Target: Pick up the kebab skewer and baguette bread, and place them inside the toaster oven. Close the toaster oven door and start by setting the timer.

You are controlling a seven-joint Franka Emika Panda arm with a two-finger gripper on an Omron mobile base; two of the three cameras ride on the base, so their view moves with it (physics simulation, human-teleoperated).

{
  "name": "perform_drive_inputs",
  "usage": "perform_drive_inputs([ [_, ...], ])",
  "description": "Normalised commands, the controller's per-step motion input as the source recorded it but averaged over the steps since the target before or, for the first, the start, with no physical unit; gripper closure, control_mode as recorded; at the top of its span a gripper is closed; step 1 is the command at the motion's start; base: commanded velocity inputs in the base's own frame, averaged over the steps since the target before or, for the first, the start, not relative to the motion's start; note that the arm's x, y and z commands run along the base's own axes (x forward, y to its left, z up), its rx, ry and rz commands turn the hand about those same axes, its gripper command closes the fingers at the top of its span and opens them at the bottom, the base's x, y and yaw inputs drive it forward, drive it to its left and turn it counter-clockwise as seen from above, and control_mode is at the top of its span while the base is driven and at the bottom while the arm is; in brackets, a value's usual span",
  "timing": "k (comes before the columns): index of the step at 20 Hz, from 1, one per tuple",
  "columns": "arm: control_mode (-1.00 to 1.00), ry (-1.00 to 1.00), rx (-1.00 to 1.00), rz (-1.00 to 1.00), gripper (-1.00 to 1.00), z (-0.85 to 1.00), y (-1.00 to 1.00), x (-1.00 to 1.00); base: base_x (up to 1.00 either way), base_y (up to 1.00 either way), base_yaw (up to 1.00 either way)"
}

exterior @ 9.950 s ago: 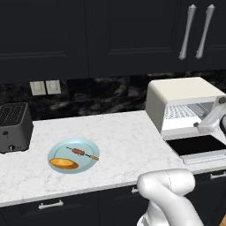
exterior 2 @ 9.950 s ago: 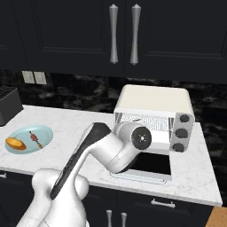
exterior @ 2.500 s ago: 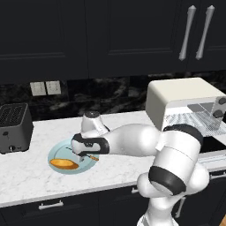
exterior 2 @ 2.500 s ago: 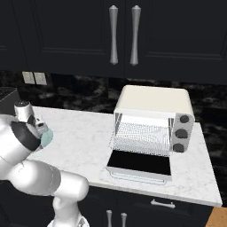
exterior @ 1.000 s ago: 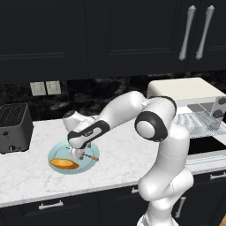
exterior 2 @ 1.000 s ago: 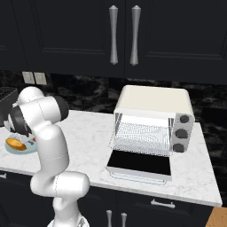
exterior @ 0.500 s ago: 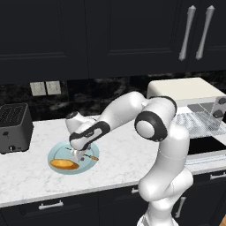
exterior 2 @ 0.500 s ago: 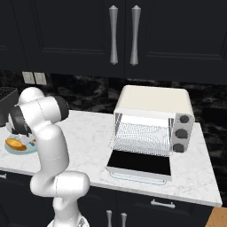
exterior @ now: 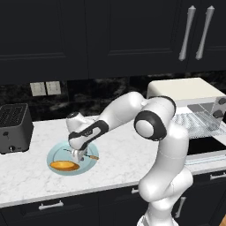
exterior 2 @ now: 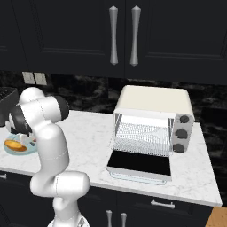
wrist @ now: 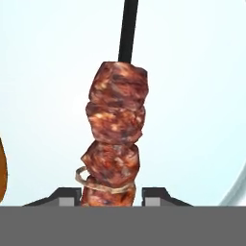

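The kebab skewer (exterior: 91, 156) lies on the round light-blue plate (exterior: 55, 153), behind the baguette bread (exterior: 64, 166). My gripper (exterior: 79, 154) reaches down onto the skewer's middle. In the hand view the meat chunks of the kebab skewer (wrist: 116, 129) run up from between my gripper (wrist: 111, 197), whose fingertips (wrist: 72, 196) sit against both sides of the meat, shut on it. An edge of the baguette bread (wrist: 2, 173) shows at the left. The toaster oven (exterior 2: 155, 99) stands at the right with its door (exterior 2: 141, 164) folded down flat and the wire rack showing.
A dark slot toaster (exterior: 15, 128) stands left of the plate on the marble counter (exterior: 114, 154). Wall outlets (exterior: 45, 88) sit behind it, and dark cabinets hang overhead. My arm arches over the counter between the plate and the oven.
The jaws have closed in from wide open onto the skewer's meat. The arm and hand have stayed over the plate; skewer and bread still lie there.
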Motion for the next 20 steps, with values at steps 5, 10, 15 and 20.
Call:
perform_drive_inputs([
  [5,-1.0,0.08,0.06,0.12,1.0,-0.1,-0.03,-0.34,0.0,0.0,0.0],
  [10,-1.0,-0.02,0.0,0.09,1.0,0.03,-0.11,-0.49,0.0,0.0,0.0],
  [15,-1.0,-0.11,0.0,0.06,1.0,0.61,-0.43,-0.52,0.0,0.0,0.0],
  [20,-1.0,-0.12,0.03,0.01,1.0,0.86,-0.96,-0.68,0.0,0.0,0.0],
])
